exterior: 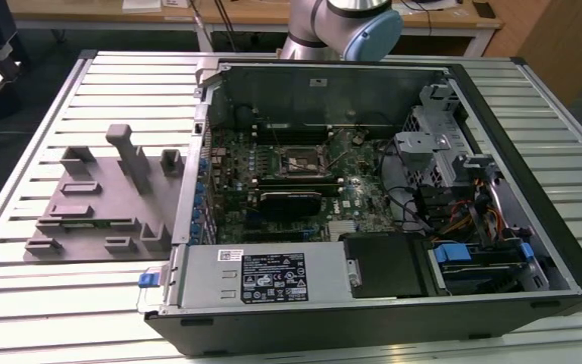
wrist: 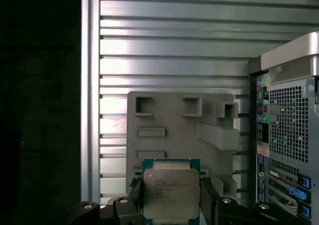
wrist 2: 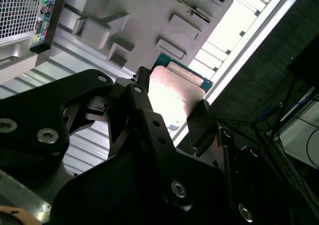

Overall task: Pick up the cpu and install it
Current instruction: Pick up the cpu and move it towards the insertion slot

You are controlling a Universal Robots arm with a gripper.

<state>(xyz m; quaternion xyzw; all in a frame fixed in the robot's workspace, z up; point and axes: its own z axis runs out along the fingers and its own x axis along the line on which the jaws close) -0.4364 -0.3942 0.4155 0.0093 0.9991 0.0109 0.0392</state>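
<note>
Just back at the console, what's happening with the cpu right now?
The gripper is clamped on the cpu, a finger on each side, holding it above the grey fixture plate beside the open computer case. It is not yet in the motherboard socket.

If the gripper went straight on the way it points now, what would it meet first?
Probably the grey fixture plate, which lies beyond the cpu held in the gripper in both wrist views. The depth is unclear, so this is a guess.
</note>
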